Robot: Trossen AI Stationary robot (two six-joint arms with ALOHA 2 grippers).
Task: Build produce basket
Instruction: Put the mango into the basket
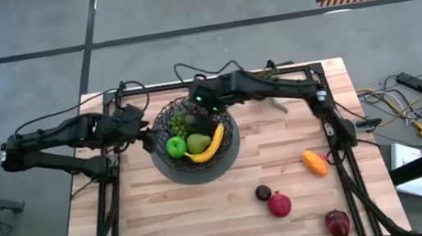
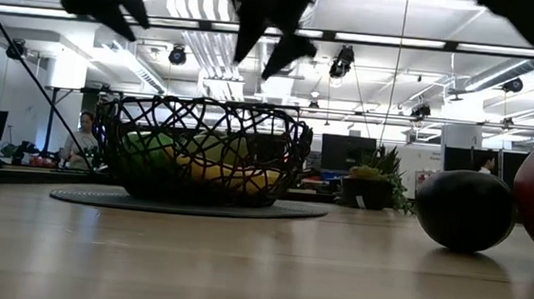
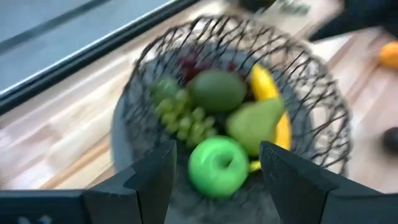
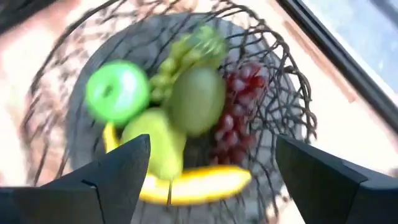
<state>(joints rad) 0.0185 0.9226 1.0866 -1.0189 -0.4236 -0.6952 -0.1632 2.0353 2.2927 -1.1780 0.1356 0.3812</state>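
The black wire basket [image 1: 198, 163] stands on its dark disc base mid-table. In it lie a green apple [image 1: 175, 147], an avocado [image 1: 198, 143], a banana [image 1: 213, 144], green grapes [image 1: 181, 125], a pear [image 3: 216, 90] and purple grapes [image 4: 242, 106]. My left gripper [image 1: 148, 138] is open and empty just off the basket's left rim. My right gripper [image 1: 211, 110] is open and empty above the basket's far rim. On the table to the right lie an orange piece [image 1: 314, 161], a dark plum [image 1: 264, 193], a pomegranate [image 1: 279, 204] and a red apple [image 1: 337, 223].
A small green plant [image 1: 278, 105] sits by the right arm near the far right of the table. Black frame rails [image 1: 106, 199] run along the table's left, right and far edges. Bare wood lies in front of the basket toward the near edge.
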